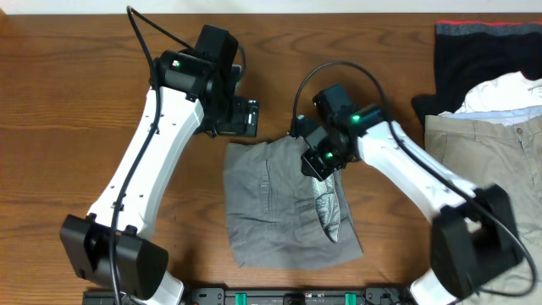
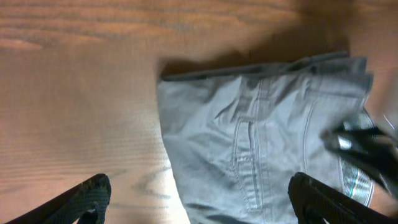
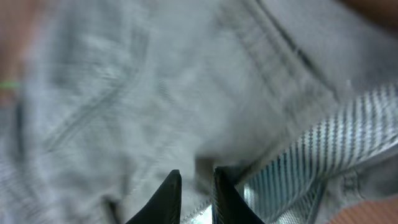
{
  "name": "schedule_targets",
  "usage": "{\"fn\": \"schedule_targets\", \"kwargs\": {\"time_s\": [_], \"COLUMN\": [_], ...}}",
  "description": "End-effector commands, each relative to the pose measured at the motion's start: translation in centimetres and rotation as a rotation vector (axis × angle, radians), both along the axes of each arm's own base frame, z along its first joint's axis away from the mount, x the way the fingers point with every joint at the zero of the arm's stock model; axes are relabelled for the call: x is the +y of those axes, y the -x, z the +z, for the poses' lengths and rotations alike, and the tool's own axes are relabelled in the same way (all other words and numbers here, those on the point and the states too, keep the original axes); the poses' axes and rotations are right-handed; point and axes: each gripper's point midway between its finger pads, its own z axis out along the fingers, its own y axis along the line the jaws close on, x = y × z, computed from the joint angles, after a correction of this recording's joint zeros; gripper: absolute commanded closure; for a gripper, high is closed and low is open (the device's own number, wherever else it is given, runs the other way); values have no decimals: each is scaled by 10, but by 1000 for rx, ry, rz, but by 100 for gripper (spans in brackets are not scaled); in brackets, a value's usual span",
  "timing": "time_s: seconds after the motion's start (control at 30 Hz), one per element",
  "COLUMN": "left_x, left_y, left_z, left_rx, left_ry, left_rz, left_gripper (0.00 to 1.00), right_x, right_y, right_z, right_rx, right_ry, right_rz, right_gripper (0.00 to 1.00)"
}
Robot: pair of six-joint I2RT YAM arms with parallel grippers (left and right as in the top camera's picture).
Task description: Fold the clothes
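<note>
The grey shorts (image 1: 275, 199) are laid flat mid-tabletop (image 1: 68, 102), with striped lining (image 1: 327, 210) turned out on the right. The left tool (image 2: 202, 202) is held wide apart above a corner, gripping nothing, presumably to clear the fold. The right tool (image 3: 194, 193) is set against the cloth, tips nearly together. Whether fabric is pinched cannot be told.

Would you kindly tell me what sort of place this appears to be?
Probably a robotics lab bench for clothes-folding trials: a white left arm and right arm over a wood-grain table, grey shorts spread between them, spare garments piled at the right edge.
</note>
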Motion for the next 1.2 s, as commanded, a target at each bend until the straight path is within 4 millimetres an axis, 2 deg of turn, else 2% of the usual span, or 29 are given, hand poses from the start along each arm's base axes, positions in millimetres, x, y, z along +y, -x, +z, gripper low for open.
{"fn": "schedule_targets", "kwargs": {"time_s": [0.0, 0.1, 0.17, 0.23, 0.33, 0.47, 0.6, 0.63, 0.73, 0.77, 0.83, 0.9, 0.97, 1.03, 1.1, 1.17], "left_x": [5, 9, 11, 11, 4, -9, -24, -28, -31, -31, -31, -31, -32, -35, -43, -45], "left_y": [8, 20, 28, 36, 49, 63, 74, 77, 82, 84, 85, 85, 82, 80, 80, 80], "left_z": [-4, -9, -15, -24, -43, -71, -91, -95, -103, -106, -110, -113, -114, -112, -109, -108], "left_rx": [44, 96, 135, 177, 244, 311, 361, 370, 388, 391, 393, 388, 376, 370, 374, 374], "left_ry": [-17, -33, -44, -41, 1, 84, 181, 204, 231, 229, 228, 230, 234, 256, 304, 318], "left_rz": [23, 26, 41, 46, 40, 36, 32, 31, 29, 28, 28, 27, 25, 23, 17, 7], "left_gripper": [6, 5, 3, 2, 2, 2, 4, 9, 28, 35, 38, 38, 28, 27, 26, 26], "right_x": [-43, -75, -94, -102, -103, -82, -32, -21, -5, -2, 2, 6, 9, 2, -25, -48], "right_y": [5, 11, 16, 17, 12, 3, 10, 15, 26, 31, 43, 55, 60, 48, 18, -2], "right_z": [-54, -80, -88, -91, -86, -60, 0, 20, 58, 65, 71, 70, 65, 57, 47, 44], "right_rx": [124, 204, 243, 262, 249, 209, 150, 131, 77, 57, 38, 56, 70, 46, -28, -83], "right_ry": [230, 395, 481, 502, 484, 335, -3, -86, -189, -195, -195, -180, -161, -83, 85, 168], "right_rz": [-201, -351, -446, -480, -486, -354, -111, -71, -26, -3, 70, 111, 123, 38, -201, -366], "right_gripper": [85, 89, 91, 92, 93, 94, 90, 89, 86, 87, 87, 87, 88, 86, 80, 75]}}
